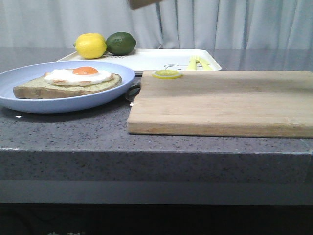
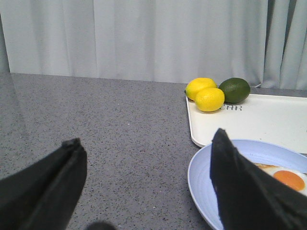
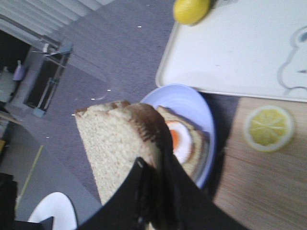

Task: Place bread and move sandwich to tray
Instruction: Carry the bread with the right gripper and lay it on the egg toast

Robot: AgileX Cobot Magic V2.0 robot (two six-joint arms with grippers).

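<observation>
My right gripper (image 3: 156,177) is shut on the bread (image 3: 115,148), a thick tan slice with a brown crust, held on edge high above the pale-blue plate (image 3: 192,103). A tan bit at the top edge of the front view (image 1: 144,3) looks like this slice. The plate (image 1: 29,103) carries one flat bread slice (image 1: 63,88) topped with a fried egg (image 1: 80,74). The white tray (image 1: 161,59) lies behind the plate. My left gripper (image 2: 146,158) is open and empty, high over the counter just left of the plate (image 2: 204,177).
A wooden cutting board (image 1: 220,100) lies right of the plate with a lemon slice (image 1: 166,74) on its far corner. Lemons (image 1: 90,45), a lime (image 1: 121,43) and a yellow utensil (image 1: 198,62) sit on the tray. The counter's front edge is near.
</observation>
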